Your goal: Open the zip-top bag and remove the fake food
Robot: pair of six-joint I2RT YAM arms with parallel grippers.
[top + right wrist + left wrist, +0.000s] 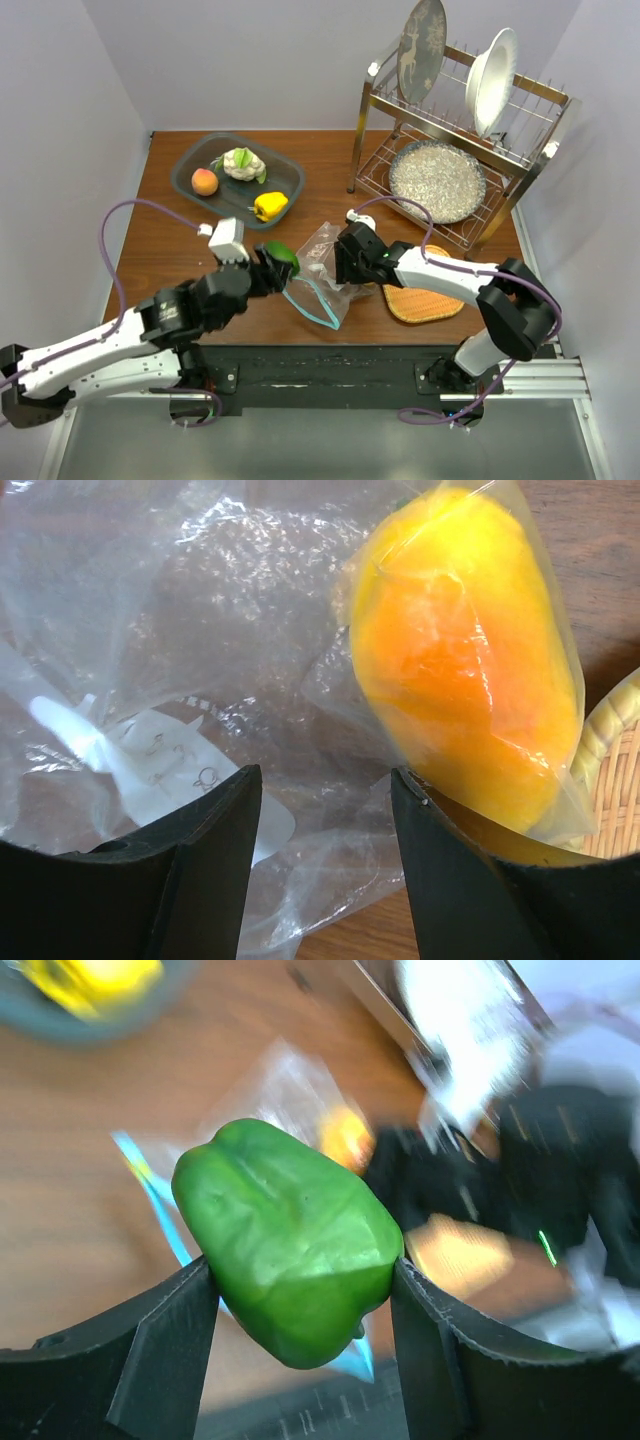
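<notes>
1. At far left, a dark grey rounded rectangular plastic tray (186, 160) holds an orange-pink toy peach (205, 181), a white toy cauliflower with green leaves (243, 163) and a yellow toy bell pepper (269, 205). They are out of the bag, so this looks like the drop spot.
2. The left gripper (300, 1272) is clamped on a glossy green toy pepper piece (282, 255). One finger presses each flank, and the piece is lifted just left of the bag's mouth.
3. Judged step: carry the green piece to the tray. Lift it clear of the teal-blue zip strip (312, 308) first, so the plastic does not snag. Swing left, lower it onto a bare patch of tray beside the yellow pepper, and only then let go.
4. The clear, crinkly plastic zip-top bag (322, 268) lies mid-table between the two grippers, its mouth turned towards the left arm.
5. The right gripper (325, 820) sits over the bag with its jaws apart and loose film between them. It does not look pinched. It should keep the bag from sliding while the left arm leaves.
6. A yellow-orange toy fruit piece (465, 670) is inside the bag, just beside the right finger. It is likely next to come out.
7. A round woven orange mat (425, 303) lies under the bag's right edge.
</notes>
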